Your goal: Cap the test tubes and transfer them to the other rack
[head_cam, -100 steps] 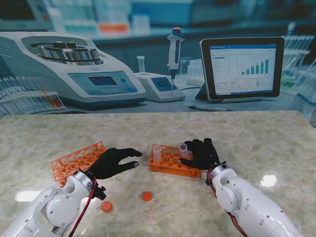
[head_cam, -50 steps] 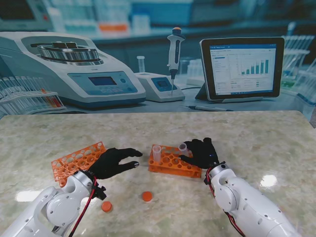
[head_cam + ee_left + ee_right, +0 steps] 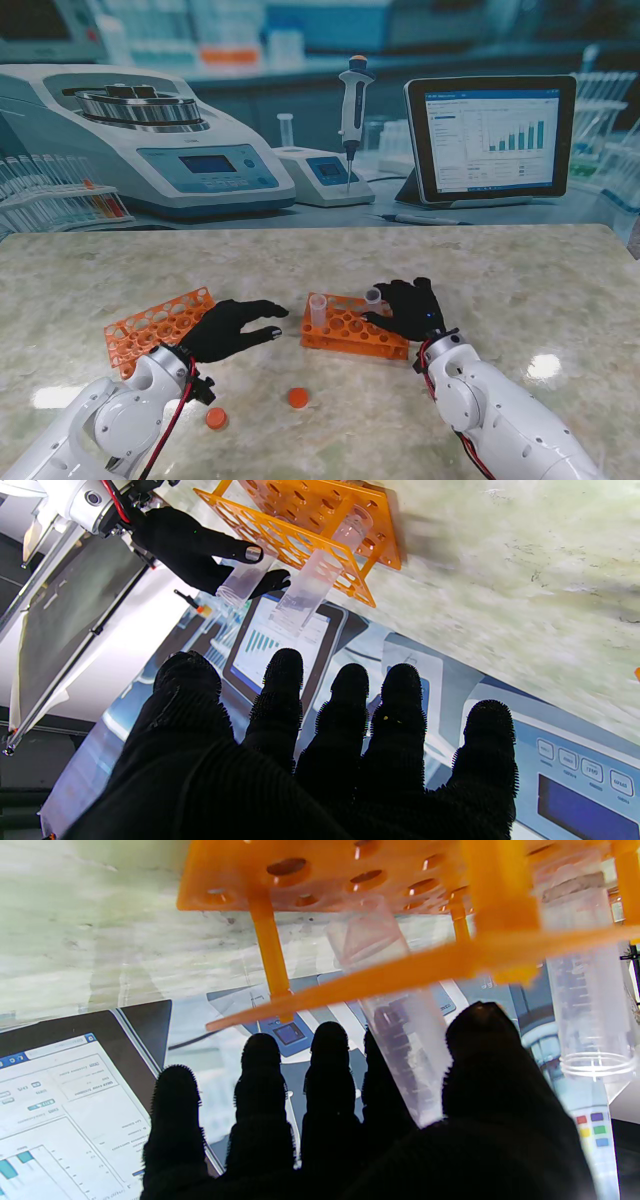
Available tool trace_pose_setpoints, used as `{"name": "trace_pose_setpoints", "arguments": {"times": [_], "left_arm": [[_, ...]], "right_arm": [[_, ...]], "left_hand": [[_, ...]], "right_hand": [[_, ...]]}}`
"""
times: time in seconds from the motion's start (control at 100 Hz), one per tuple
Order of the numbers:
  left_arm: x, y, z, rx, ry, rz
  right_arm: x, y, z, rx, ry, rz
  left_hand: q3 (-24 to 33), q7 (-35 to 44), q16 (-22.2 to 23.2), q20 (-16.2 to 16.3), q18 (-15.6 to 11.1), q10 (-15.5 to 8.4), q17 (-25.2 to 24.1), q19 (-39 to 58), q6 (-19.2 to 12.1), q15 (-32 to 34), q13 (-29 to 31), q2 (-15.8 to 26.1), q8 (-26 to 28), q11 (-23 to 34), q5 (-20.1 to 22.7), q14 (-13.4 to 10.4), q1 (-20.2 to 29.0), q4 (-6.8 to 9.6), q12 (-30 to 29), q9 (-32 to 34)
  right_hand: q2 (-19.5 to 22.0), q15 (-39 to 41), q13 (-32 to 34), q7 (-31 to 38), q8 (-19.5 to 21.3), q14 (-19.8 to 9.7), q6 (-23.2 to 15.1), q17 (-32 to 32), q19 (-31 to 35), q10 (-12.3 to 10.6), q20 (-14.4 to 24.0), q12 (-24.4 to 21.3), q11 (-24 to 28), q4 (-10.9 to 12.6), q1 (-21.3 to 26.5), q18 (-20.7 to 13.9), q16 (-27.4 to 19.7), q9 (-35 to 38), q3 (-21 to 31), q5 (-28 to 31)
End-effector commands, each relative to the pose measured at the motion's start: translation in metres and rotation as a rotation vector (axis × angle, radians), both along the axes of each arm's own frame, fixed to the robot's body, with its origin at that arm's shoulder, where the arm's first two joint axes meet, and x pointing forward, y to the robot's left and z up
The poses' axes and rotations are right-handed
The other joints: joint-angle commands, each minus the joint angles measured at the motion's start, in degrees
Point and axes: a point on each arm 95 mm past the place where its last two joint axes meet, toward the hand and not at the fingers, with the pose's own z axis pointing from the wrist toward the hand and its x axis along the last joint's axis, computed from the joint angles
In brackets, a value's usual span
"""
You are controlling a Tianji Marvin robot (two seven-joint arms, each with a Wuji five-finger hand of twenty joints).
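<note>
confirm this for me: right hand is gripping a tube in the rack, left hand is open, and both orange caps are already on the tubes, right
Not quite. Both orange caps lie loose on the table, as the stand view shows. The right hand is still closing on a tube in the rack, not gripping it yet, and the left hand is open.

- Stand view: taken from above the shoulders, angled down and forward; the whole marble table (image 3: 520,270) is covered, backdrop at the far edge, both arms entering from the near corners.
- Left wrist view: aimed along the left hand (image 3: 280,760) fingers, inverted, table at top; the middle orange rack (image 3: 320,525) is seen at some distance, with the right hand (image 3: 195,545) behind it.
- Right wrist view: aimed along the right hand (image 3: 350,1120) fingers, inverted, very close beside the same rack (image 3: 400,905).
- Shared by all three: that rack (image 3: 352,326) and its two open test tubes.
</note>
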Motion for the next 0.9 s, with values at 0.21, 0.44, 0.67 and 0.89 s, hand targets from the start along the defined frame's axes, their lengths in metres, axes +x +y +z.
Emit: {"name": "trace_pose_setpoints", "arguments": {"times": [0.21,0.44,0.67,0.89], "left_arm": [[0.0,0.0,-0.001,0.001,0.005,-0.001],[-0.001,0.001,0.0,0.0,0.003,-0.001],[-0.001,0.001,0.0,-0.003,0.0,-0.002],[-0.001,0.001,0.0,-0.004,0.0,-0.005]], "right_arm": [[-0.003,0.003,0.012,0.027,-0.03,0.013],[-0.008,0.004,0.024,0.033,-0.057,0.025],[-0.015,0.005,0.037,0.037,-0.093,0.047],[-0.025,0.007,0.05,0.064,-0.142,0.065]], "left_hand": [[-1.07,0.74,0.69,-0.64,-0.29,-0.87,-0.67,-0.92,-1.47,-0.08,0.53,2.2,0.61,-0.16,0.86,-0.45,-0.93,0.95,-0.39,-0.58],[-1.07,0.66,0.69,-0.63,-0.22,-1.08,-0.66,-0.92,-1.47,-0.08,0.54,2.2,0.59,-0.15,0.86,-0.42,-0.94,0.95,-0.38,-0.56],[-1.07,0.74,0.7,-0.61,-0.21,-1.04,-0.61,-0.87,-1.51,-0.05,0.61,2.19,0.63,-0.1,0.92,-0.44,-0.93,0.96,-0.36,-0.44],[-1.04,0.74,0.73,-0.6,-0.21,-1.1,-0.6,-0.84,-1.51,0.0,0.75,2.19,0.62,-0.14,0.95,-0.55,-0.87,0.96,-0.36,-0.5]], "right_hand": [[7.3,-0.56,1.53,2.63,-1.06,-1.51,-7.07,-0.08,0.83,-2.04,-1.3,0.07,0.1,0.51,4.3,-0.54,-0.19,1.91,2.82,1.16],[7.57,-0.2,2.27,3.31,-1.11,-0.88,-7.87,0.12,0.95,-2.41,-1.22,0.45,0.92,0.45,4.11,-0.3,0.13,3.05,2.44,1.76],[7.32,0.09,3.2,4.21,-0.69,-0.91,-8.43,0.48,1.05,-2.74,-1.16,0.86,1.8,0.43,4.3,-0.21,0.49,4.41,2.58,2.64],[3.57,1.71,7.9,5.82,2.95,2.12,-6.85,2.24,2.56,-0.13,0.03,1.95,4.04,-1.31,2.31,0.46,2.23,10.19,9.56,8.33]]}}
